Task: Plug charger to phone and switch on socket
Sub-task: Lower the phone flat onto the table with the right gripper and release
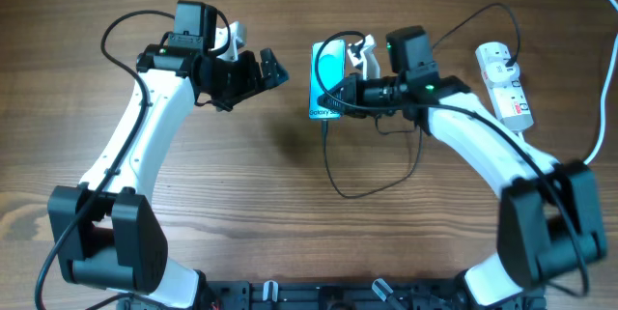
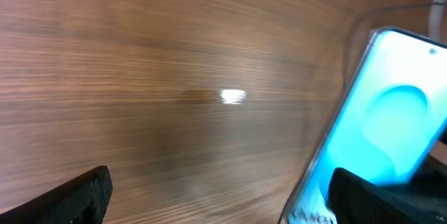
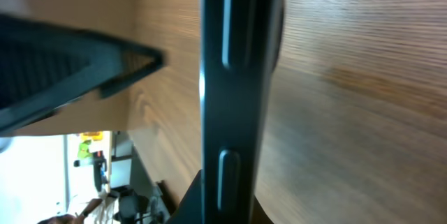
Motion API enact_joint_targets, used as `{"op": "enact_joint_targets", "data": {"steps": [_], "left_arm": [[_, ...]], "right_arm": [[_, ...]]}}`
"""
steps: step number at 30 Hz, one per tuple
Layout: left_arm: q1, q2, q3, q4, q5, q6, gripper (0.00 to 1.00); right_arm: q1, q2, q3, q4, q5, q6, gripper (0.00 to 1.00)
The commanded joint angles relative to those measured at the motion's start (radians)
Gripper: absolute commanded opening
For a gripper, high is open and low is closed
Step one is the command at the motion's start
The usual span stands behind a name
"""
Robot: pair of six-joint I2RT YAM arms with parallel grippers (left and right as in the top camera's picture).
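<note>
All three views are showing the phone [image 2: 391, 119] tilting up, and the left gripper [image 2: 223, 196] is gaping wide, empty. Overhead, the right gripper [image 1: 338, 93] is gripping the phone's edge.

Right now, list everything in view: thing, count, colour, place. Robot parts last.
phone: one, cyan screen, table centre, tilted up in the right hand.
charger: one, thin black cable, looping on the table from the phone's end toward the robot.
socket: one, white with red marks, far right.
cord: one, thick white, right edge.
table: one, brown wood.
left hand: one, black, open, left of the phone.
right hand: one, black, shut on the phone.
</note>
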Motion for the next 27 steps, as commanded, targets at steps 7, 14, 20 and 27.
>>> {"op": "enact_joint_targets", "data": {"steps": [7,14,20,27], "left_arm": [[0.002,-0.013,0.0,-0.04,-0.159,0.006,1.0],[0.002,-0.013,0.0,-0.04,-0.159,0.006,1.0],[0.002,-0.013,0.0,-0.04,-0.16,0.006,1.0],[0.002,-0.013,0.0,-0.04,-0.159,0.006,1.0]], "right_arm": [[0.031,0.264,0.001,0.091,0.0,-0.029,0.04],[0.092,0.295,0.001,0.124,0.161,-0.029,0.08],[0.099,0.295,0.001,0.135,0.167,-0.028,0.3],[0.101,0.294,0.001,0.146,0.172,-0.001,0.53]]}}
